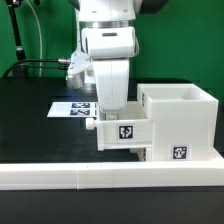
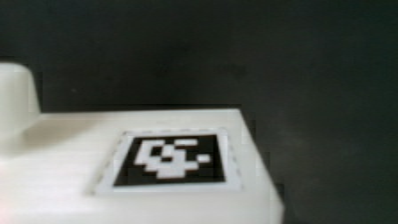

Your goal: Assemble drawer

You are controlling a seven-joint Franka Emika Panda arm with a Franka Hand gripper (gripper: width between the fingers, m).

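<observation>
The white drawer casing (image 1: pixel 186 122) stands at the exterior view's right, open side up, with a tag low on its front. One small drawer tray (image 1: pixel 126 133), with a tag on its front and a knob (image 1: pixel 93 127) on its left end, sticks out of the casing's left side, a little above the table. My gripper (image 1: pixel 112 117) comes straight down onto the tray's top and appears shut on it. The wrist view shows the tray's tagged face (image 2: pixel 173 158) very close; my fingers do not show there. The second tray's front shows below the first tray.
The marker board (image 1: pixel 72 108) lies flat on the black table behind the tray. A low white rail (image 1: pixel 100 176) edges the table's front. A black cable (image 1: pixel 40 67) runs behind the arm at the left.
</observation>
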